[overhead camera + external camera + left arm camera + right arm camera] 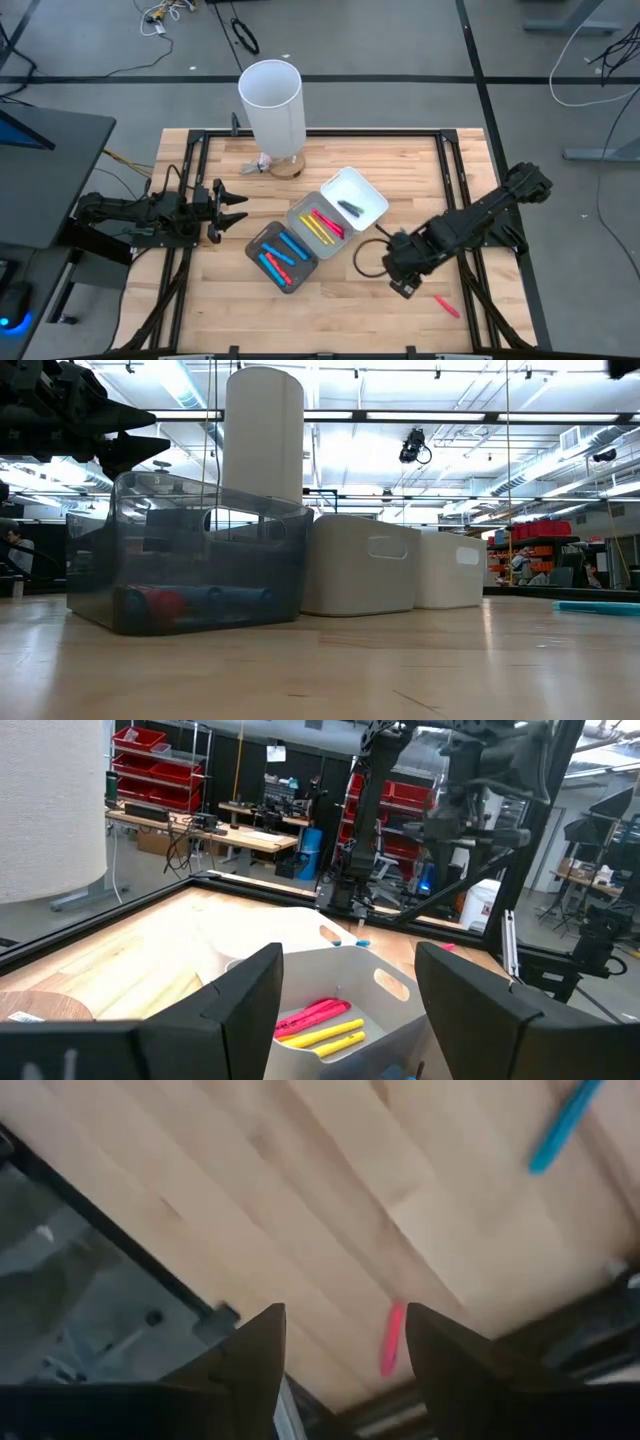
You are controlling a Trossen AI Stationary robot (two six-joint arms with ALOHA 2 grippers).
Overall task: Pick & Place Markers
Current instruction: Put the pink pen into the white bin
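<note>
Three trays sit side by side mid-table. The white tray (368, 190) holds a dark green marker (350, 208). The grey tray (303, 215) holds yellow and red markers (322, 226). The dark tray (262, 236) holds blue and red markers (279, 256). A red marker (447, 306) lies flat on the table near the right front; it also shows in the right wrist view (393, 1338), along with a blue marker (565, 1125). My right gripper (404, 287) hangs open above the wood, pointing down, left of that red marker (393, 1338). My left gripper (238, 205) rests open at the left, level, facing the trays.
A tall white cylinder (271, 100) stands on a round wooden base at the table's far side. A black frame (470, 170) borders the tabletop. Bare wood lies in front of the trays and around the right gripper.
</note>
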